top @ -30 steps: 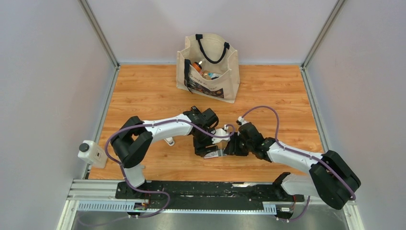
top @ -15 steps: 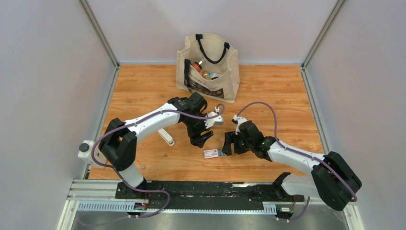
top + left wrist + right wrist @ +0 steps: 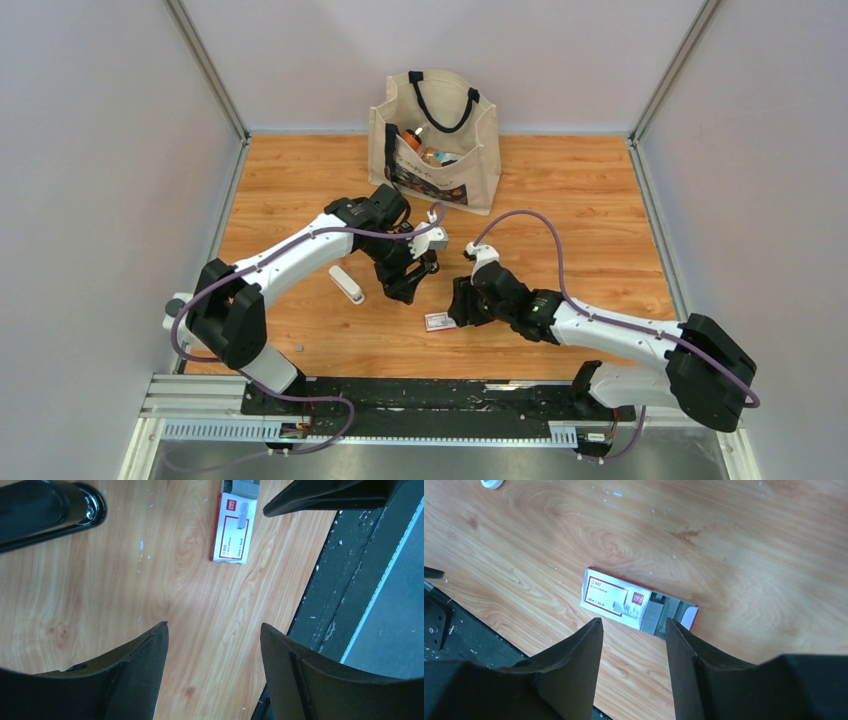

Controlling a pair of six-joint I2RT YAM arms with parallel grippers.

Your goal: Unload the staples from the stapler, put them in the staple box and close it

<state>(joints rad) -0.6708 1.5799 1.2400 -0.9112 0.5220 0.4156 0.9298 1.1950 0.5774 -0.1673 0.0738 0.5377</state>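
Note:
The stapler (image 3: 47,507), with a rounded end, lies on the wood. In the top view I cannot tell it from the dark left gripper. My left gripper (image 3: 408,285) (image 3: 214,625) is open and empty, above bare wood. My right gripper (image 3: 458,305) (image 3: 634,620) is open and empty, just short of the red-and-white box (image 3: 438,321) (image 3: 636,605). Grey staple strips (image 3: 656,616) show in the box's open end. A tiny grey bit (image 3: 298,347) lies near the front left.
A white oblong object (image 3: 347,283) lies left of the left gripper. A cloth tote bag (image 3: 435,140) with items stands at the back. The black rail (image 3: 345,580) runs along the table's near edge. Walls close in both sides.
My left gripper has drawn back and away to the upper left from the spot by the box. My right gripper has shifted left towards the box. The box has stayed put.

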